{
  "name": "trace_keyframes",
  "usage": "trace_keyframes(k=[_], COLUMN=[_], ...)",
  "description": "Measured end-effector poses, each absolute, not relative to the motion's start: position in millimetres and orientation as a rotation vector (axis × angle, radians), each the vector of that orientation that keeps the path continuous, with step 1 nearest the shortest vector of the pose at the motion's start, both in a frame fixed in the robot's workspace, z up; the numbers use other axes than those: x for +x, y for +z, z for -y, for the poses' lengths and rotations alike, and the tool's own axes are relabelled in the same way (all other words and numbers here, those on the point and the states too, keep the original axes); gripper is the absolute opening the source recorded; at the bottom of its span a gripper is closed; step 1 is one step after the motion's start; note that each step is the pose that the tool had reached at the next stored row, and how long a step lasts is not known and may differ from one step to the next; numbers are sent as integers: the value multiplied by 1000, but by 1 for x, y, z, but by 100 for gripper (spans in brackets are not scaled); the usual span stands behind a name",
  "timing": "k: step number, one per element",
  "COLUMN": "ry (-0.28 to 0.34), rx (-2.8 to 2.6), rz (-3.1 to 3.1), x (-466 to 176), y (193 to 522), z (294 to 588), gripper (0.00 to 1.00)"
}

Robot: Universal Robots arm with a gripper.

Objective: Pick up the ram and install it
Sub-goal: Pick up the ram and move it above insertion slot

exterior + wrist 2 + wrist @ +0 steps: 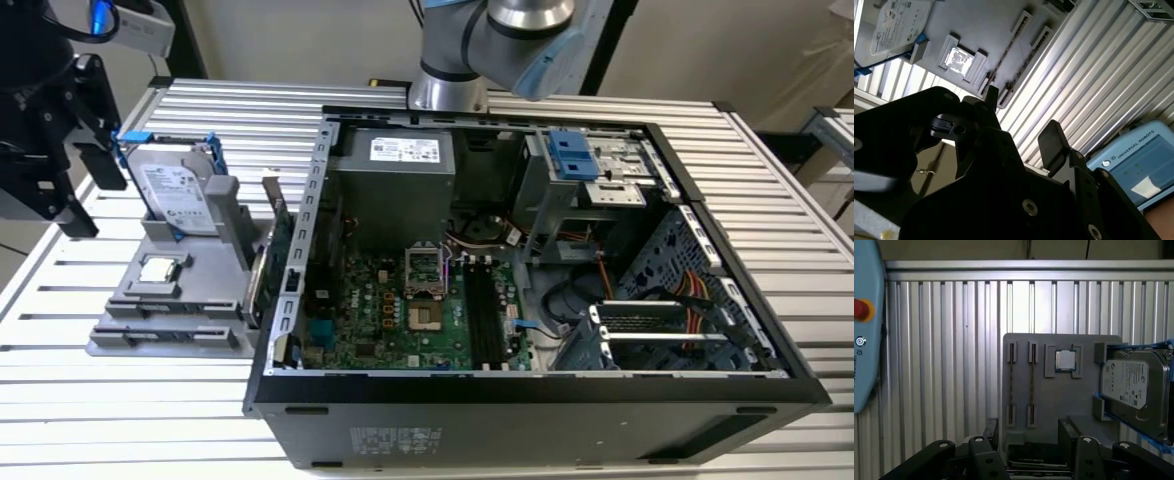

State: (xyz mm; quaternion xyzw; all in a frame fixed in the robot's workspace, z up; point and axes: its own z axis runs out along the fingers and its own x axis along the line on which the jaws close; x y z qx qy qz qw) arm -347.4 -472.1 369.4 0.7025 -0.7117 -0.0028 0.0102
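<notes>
Two thin ram sticks [1011, 385] [1010, 47] appear to stand on edge in the narrow slots of a grey holder [147, 300]; I see them edge-on in both wrist views. My gripper [83, 200] [1030, 440] [1021, 120] hangs above that holder, at the exterior view's left, well apart from the sticks. It is open, and nothing lies between its black fingers [1069, 432]. The long black memory slots [483, 312] lie on the motherboard inside the open computer case [534, 395].
The holder also carries a hard drive [176, 190] [1134, 385], a small square silver chip [160, 268] [1065, 360] and an upright green card [278, 250]. The case walls rise beside the holder. A blue teach pendant [1139, 165] [864, 340] lies on the slatted table [80, 400].
</notes>
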Motion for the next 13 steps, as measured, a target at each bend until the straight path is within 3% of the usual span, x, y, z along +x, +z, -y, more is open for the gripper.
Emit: trace_keyframes(k=[13], ry=[-7], rx=[2187], rz=[2225], x=[-347], y=[364], z=[470], gripper=[100])
